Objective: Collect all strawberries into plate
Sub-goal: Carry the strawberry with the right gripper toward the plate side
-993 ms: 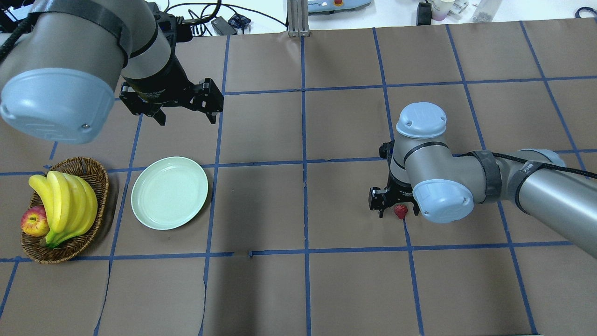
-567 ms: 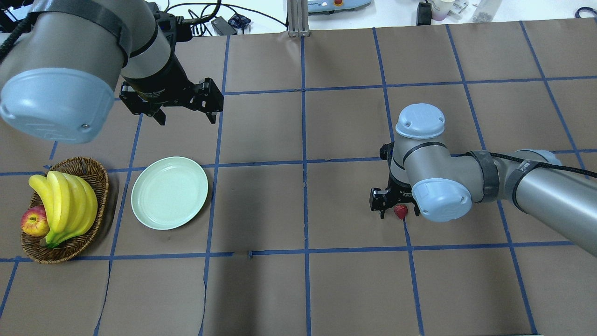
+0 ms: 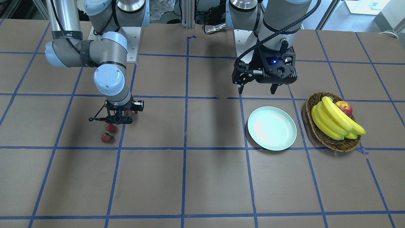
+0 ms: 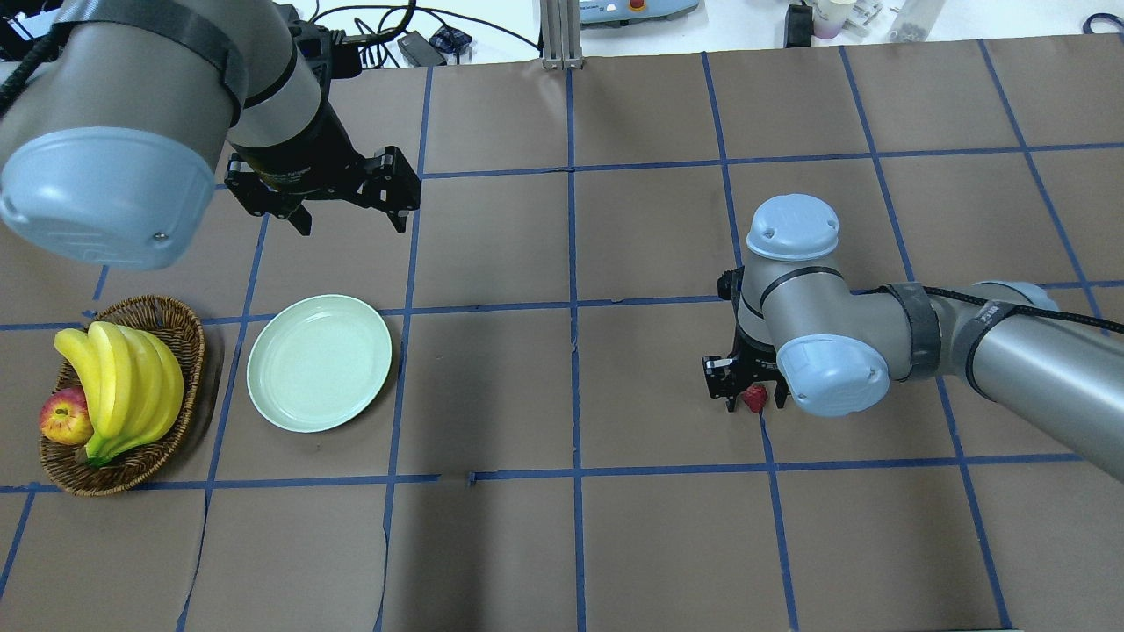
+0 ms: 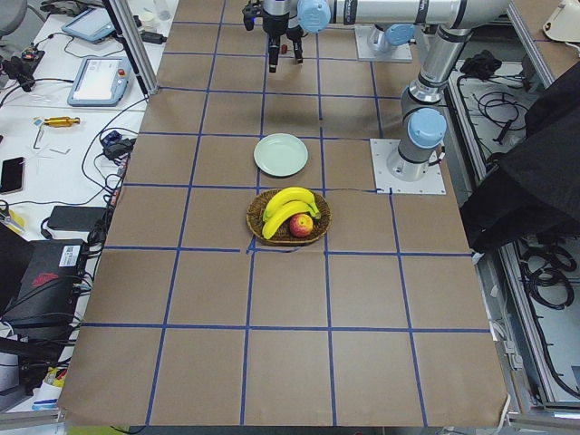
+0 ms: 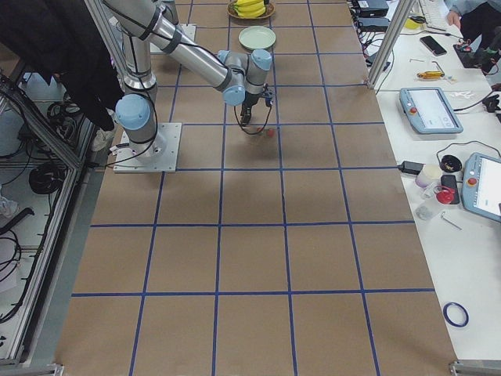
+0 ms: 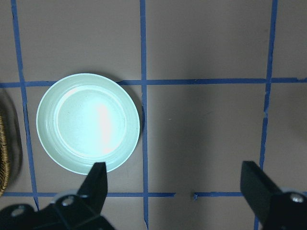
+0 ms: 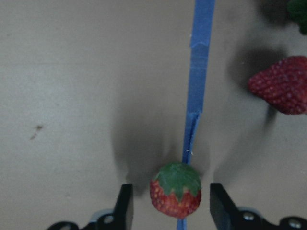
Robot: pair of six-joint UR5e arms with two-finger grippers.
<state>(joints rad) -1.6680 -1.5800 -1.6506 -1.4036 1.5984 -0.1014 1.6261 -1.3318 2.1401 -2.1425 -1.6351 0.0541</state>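
My right gripper (image 8: 171,211) is open and low over the table, one finger on each side of a strawberry (image 8: 175,190), with a gap to each finger. That strawberry also shows in the overhead view (image 4: 753,398). A second strawberry (image 8: 282,85) lies beyond it, and two berries (image 3: 110,127) (image 3: 105,137) lie on the table beside my right gripper (image 3: 121,117). The pale mint plate (image 4: 319,362) lies empty, far to the left. My left gripper (image 4: 351,224) is open and empty, and hovers above the table behind the plate (image 7: 88,122).
A brown wicker basket (image 4: 176,326) with bananas (image 4: 123,386) and an apple (image 4: 65,417) stands just left of the plate. Blue tape lines cross the brown table cover. Cables and devices lie past the table's far edge.
My right gripper has shifted slightly, and its visible finger now stands closer to the strawberry. The left arm, plate and basket have not moved.
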